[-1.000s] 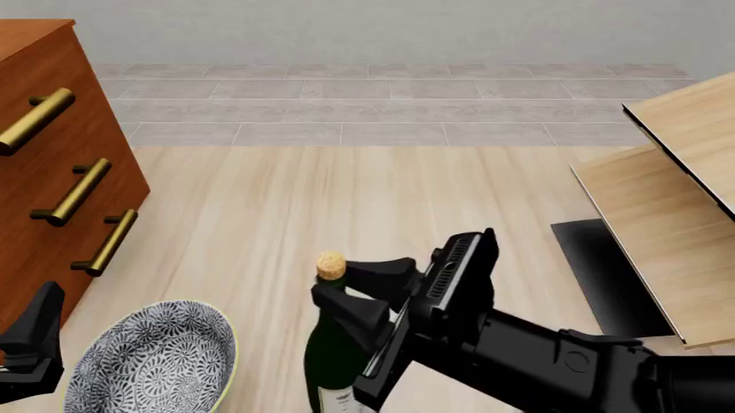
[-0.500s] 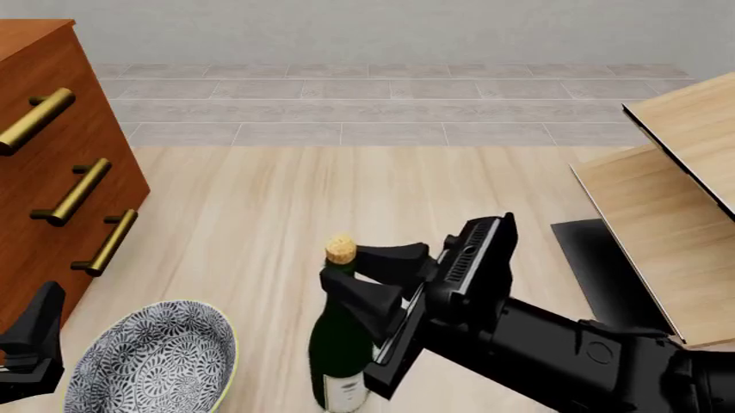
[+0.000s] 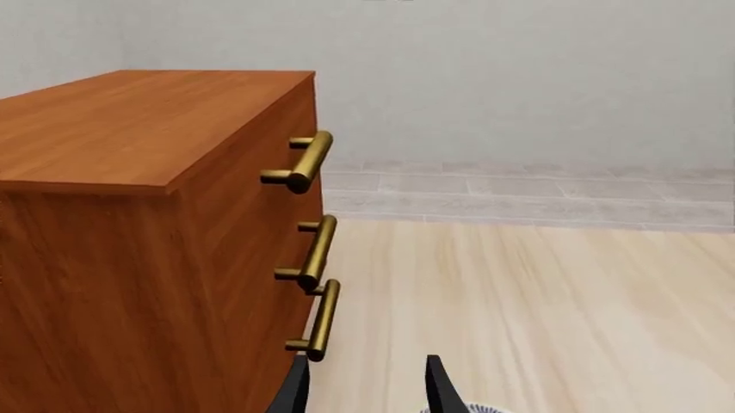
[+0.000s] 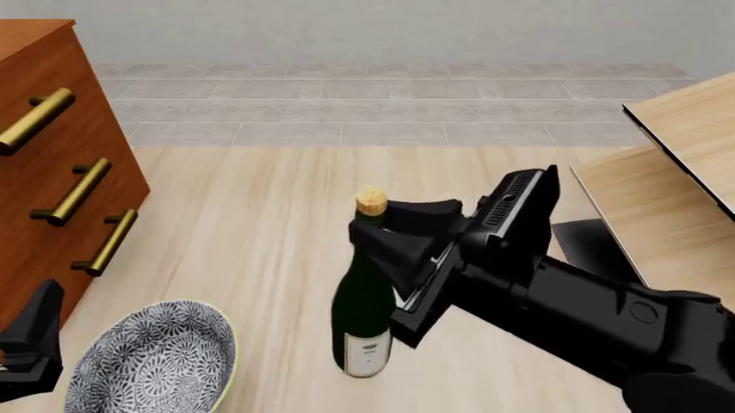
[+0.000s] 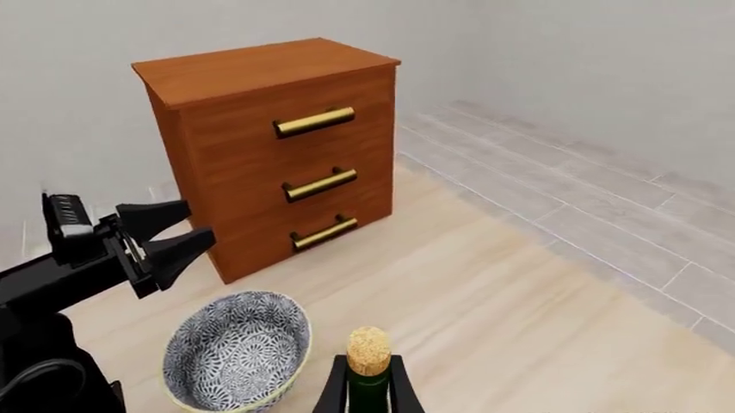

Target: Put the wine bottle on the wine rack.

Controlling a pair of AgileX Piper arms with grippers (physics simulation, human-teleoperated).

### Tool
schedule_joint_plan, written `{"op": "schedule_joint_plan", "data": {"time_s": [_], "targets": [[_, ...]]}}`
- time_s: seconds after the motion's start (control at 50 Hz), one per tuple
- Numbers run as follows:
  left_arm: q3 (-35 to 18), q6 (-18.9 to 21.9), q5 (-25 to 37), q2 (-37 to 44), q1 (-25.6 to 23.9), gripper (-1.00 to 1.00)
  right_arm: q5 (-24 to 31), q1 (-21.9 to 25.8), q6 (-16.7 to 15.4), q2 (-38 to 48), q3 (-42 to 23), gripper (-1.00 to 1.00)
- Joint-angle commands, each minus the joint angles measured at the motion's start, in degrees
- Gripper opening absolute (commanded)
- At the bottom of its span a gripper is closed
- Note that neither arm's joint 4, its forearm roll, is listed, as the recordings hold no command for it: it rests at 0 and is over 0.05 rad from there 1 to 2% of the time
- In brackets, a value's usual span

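The wine bottle (image 4: pixel 365 301) is dark green with a tan cork (image 4: pixel 371 203) and a white label near its base. It is held nearly upright in the air above the middle front of the table. My right gripper (image 4: pixel 379 225) is shut on its neck just below the cork. The right wrist view shows the cork (image 5: pixel 369 349) between the right gripper's fingers (image 5: pixel 369 391). The pale-wood wine rack (image 4: pixel 672 215) with its black base plate (image 4: pixel 586 258) stands at the right edge, apart from the bottle. My left gripper (image 4: pixel 34 340) is open and empty at the front left; it also shows in its own wrist view (image 3: pixel 367 391).
A reddish-brown drawer cabinet (image 4: pixel 58 172) with brass handles stands at the left (image 3: pixel 150 241) (image 5: pixel 275 146). A patterned bowl (image 4: pixel 150 361) sits at the front left, between the left gripper and the bottle (image 5: pixel 236 348). Bare wood tabletop lies between bottle and rack.
My right gripper has carried the bottle away from the front edge and to the right, closer to the rack. The left arm has not moved.
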Motion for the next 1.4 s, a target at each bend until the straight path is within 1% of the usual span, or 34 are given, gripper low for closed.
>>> {"op": "schedule_joint_plan", "data": {"time_s": [0.02,0.06,0.08,0.14,0.16,0.2,0.24,0.26,0.32,0.38,0.4,0.46,0.5,0.52,0.58,0.64,0.68,0.7,0.76,0.78,0.8,0.88,0.9,0.94,0.96,1.02,1.1,1.22,1.3,1.32,1.34,1.4], "targets": [[0.01,-0.51,-0.32,0.00,0.18,1.00,5.11,-3.07,-0.41,-3.58,-2.89,-1.00],[0.01,-0.59,-0.29,0.00,0.27,1.00,5.78,-3.08,-0.58,-4.03,-3.28,-1.00],[0.01,-0.71,-0.40,0.00,0.20,1.00,6.98,-4.65,-0.80,-4.70,-3.90,-1.00],[0.01,-0.85,-0.51,0.00,0.29,1.00,7.96,-5.14,-0.83,-5.21,-4.35,-1.00],[0.01,-0.89,-0.47,0.00,0.16,1.00,8.53,-5.97,-1.59,-5.11,-4.62,-1.00],[0.01,-0.99,-0.48,0.00,0.13,1.00,9.11,-5.57,-1.75,-5.58,-4.85,-1.00],[0.02,-1.21,-0.49,0.00,-0.02,1.00,10.07,-7.00,-2.57,-5.87,-5.32,-1.00],[0.02,-1.20,-0.52,0.00,-0.09,1.00,10.41,-6.86,-2.40,-5.93,-5.59,-1.00],[0.02,-1.30,-0.54,0.00,-0.11,1.00,11.69,-8.60,-2.77,-6.49,-6.40,-1.00],[0.02,-1.43,-0.65,0.00,-0.15,1.00,12.46,-8.72,-2.33,-7.00,-6.77,-1.00],[0.02,-1.52,-0.77,0.00,0.01,1.00,13.09,-8.88,-3.62,-7.56,-7.19,-1.00],[0.02,-1.66,-0.84,0.00,0.07,1.00,14.47,-10.91,-1.68,-9.11,-7.89,-1.00],[0.02,-1.72,-0.85,0.00,0.09,1.00,14.99,-11.50,-2.12,-9.25,-8.27,-1.00],[0.02,-1.77,-0.87,0.00,0.12,1.00,15.23,-11.64,-3.00,-9.46,-8.37,-1.00],[0.02,-1.77,-0.87,0.00,-0.07,1.00,16.91,-12.79,-2.29,-10.20,-9.29,-1.00],[0.01,-1.75,-0.99,0.00,-0.13,1.00,18.27,-14.21,-2.63,-10.66,-10.07,-1.00],[0.01,-1.74,-1.11,0.00,-0.14,1.00,18.81,-14.47,-3.58,-11.13,-10.32,-1.00],[0.01,-1.74,-1.15,0.00,-0.20,1.00,19.29,-15.59,-3.47,-11.32,-10.57,-1.00],[0.01,-1.83,-1.30,0.00,-0.24,1.00,19.96,-15.92,-3.12,-11.80,-11.09,-1.00],[0.01,-1.82,-1.31,0.00,-0.27,1.00,20.14,-16.11,-3.49,-12.05,-11.09,-1.00],[0.01,-1.95,-1.37,0.00,-0.39,1.00,20.47,-16.74,-3.04,-12.38,-11.18,-1.00],[0.01,-1.91,-1.32,0.00,-0.90,1.00,21.78,-18.96,-3.51,-13.12,-11.94,-1.00],[0.01,-1.95,-1.44,0.00,-0.81,1.00,22.20,-19.32,-3.03,-13.33,-12.26,-1.00],[0.01,-1.86,-1.50,0.00,-0.87,1.00,23.03,-19.66,-3.95,-13.78,-12.83,-1.00],[0.00,-1.96,-1.61,0.00,-0.83,1.00,23.39,-20.44,-3.62,-14.20,-13.06,-1.00],[0.00,-1.84,-1.64,0.00,-0.88,1.00,23.88,-21.07,-4.51,-14.38,-13.34,-1.00],[0.00,-1.81,-1.72,0.00,-0.95,1.00,24.42,-22.35,-4.47,-14.65,-13.58,-1.00],[0.01,-1.73,-1.67,0.00,-1.22,1.00,26.13,-24.63,-3.40,-15.37,-14.86,-1.00],[0.01,-1.66,-1.44,0.00,-1.57,1.00,27.07,-25.34,-3.71,-15.46,-15.66,-1.00],[0.01,-1.61,-1.39,0.00,-1.57,1.00,27.49,-25.66,-3.22,-15.51,-15.94,-1.00],[0.01,-1.37,-1.25,0.00,-1.62,1.00,27.64,-25.84,-3.91,-15.72,-16.11,-1.00],[0.01,-1.67,-1.39,0.00,-1.98,1.00,28.44,-26.81,-3.73,-15.67,-16.74,-1.00]]}}
